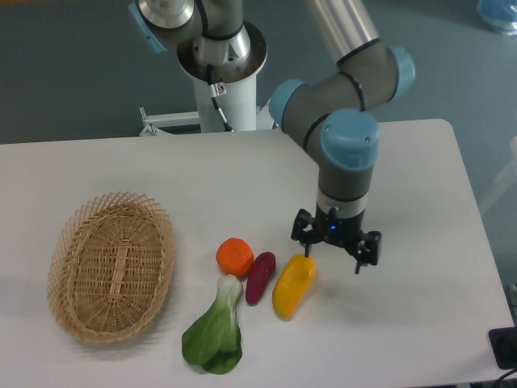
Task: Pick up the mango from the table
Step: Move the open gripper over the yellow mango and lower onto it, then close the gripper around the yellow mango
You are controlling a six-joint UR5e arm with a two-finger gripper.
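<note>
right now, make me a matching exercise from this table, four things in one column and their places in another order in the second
Things:
1. mango
2. orange
3. bok choy
4. basket

Places:
A. far left of the table, apart from the food
B. nearest the front edge, below the orange
C. right end of the food cluster, just beside the gripper
D. left of the purple sweet potato, behind the greens

Pairs: 1-C, 2-D, 3-B, 4-A
</note>
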